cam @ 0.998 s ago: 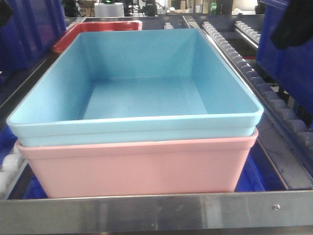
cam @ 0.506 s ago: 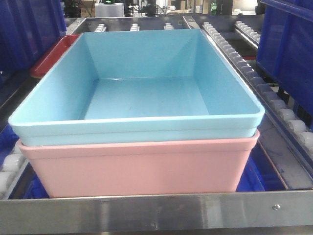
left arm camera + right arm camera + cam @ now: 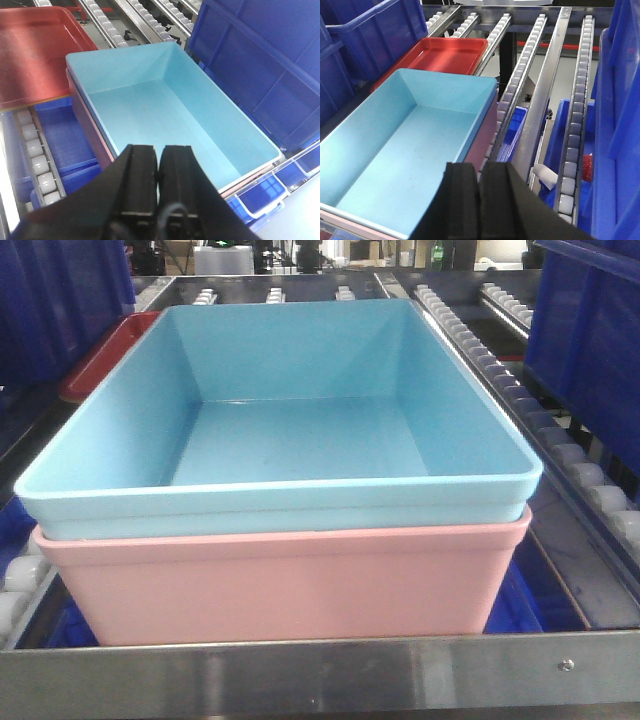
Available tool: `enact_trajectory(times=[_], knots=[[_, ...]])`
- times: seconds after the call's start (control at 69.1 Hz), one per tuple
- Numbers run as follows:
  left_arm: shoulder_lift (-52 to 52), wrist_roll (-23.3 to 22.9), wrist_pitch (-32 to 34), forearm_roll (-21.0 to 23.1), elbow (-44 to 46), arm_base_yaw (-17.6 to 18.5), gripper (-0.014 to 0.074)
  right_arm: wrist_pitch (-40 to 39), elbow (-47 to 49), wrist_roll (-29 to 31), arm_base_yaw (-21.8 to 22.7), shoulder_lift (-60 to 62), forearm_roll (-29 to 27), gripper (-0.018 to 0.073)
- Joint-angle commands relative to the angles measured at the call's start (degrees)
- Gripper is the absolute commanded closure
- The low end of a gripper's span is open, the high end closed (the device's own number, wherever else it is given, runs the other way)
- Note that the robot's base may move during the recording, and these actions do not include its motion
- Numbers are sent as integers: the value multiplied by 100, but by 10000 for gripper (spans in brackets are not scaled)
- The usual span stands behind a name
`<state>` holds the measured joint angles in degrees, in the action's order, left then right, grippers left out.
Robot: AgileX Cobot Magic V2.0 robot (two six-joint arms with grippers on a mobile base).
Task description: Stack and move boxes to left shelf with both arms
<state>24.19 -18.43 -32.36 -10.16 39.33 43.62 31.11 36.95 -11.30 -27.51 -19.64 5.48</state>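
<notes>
Blue bin [image 3: 300,430] sits nested in the pink bin [image 3: 280,580] on my roller shelf [image 3: 320,672], red tray [image 3: 440,55] behind. Left gripper [image 3: 159,165] and right gripper [image 3: 480,185] both closed, empty. Pink one's mostly hidden.

Front view sits low and close—both wrist views look down—all share the blue bin [image 3: 300,440].

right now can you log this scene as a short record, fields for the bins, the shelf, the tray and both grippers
blue bin: nested in the pink bin, empty
pink bin: underneath, on the roller shelf, just behind the front bar
roller shelf: steel rails with white rollers
front bar: flat steel, across the near edge
red tray: behind the bins, on the rails
left gripper: shut, empty, above the blue bin's near end
right gripper: shut, empty, above the bins
dark-blue crates: flanking the stack
</notes>
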Motion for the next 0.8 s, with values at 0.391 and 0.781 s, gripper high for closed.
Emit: enact_trajectory(times=[0.391, 0.781], knots=[[29, 21, 425, -47, 155, 3, 598, -552, 139, 11, 19, -42, 56, 503], [-1268, 1717, 554, 2751, -786, -1456, 598, -552, 139, 11, 19, -42, 56, 503]])
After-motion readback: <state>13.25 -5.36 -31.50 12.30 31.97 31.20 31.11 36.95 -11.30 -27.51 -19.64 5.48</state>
